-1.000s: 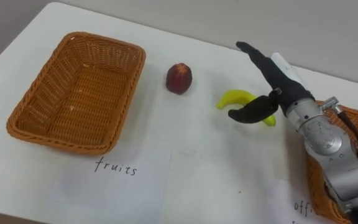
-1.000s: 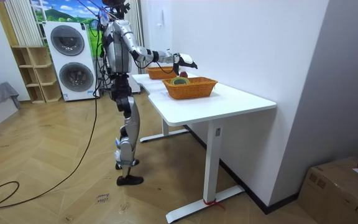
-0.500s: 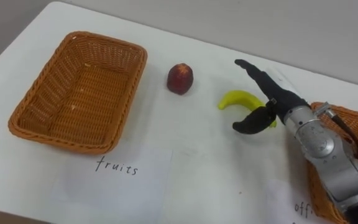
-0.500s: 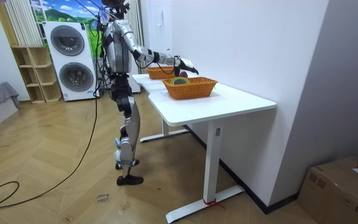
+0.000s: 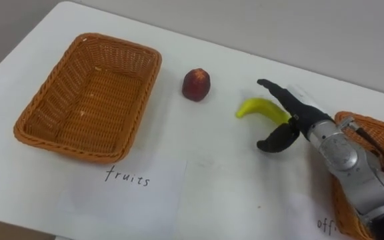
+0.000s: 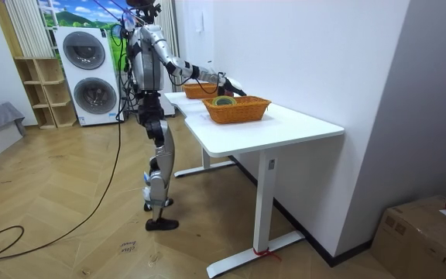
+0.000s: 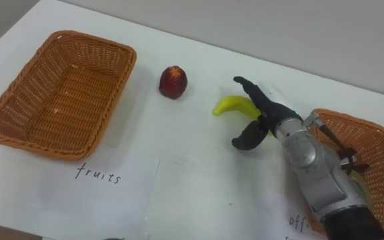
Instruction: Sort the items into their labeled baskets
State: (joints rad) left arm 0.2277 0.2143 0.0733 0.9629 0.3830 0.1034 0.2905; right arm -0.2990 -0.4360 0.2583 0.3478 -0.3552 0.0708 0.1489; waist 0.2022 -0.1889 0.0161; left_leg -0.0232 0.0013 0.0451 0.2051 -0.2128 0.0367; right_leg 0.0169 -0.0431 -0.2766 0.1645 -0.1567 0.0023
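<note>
Since the banana (image 5: 259, 108) lies flat on the tabletop (image 5: 232, 180), the right hand (image 5: 292, 124) brackets it from above, fingers spread open, nothing gripped yet.

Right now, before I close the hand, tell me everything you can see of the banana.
The banana is yellow, smooth-skinned and curved. It lies flat on the white table, to the right of the red fruit. Its right end is hidden behind the right hand, which is open, with fingers reaching over its far side and the thumb on the near side. Whether the hand touches it cannot be told.
</note>
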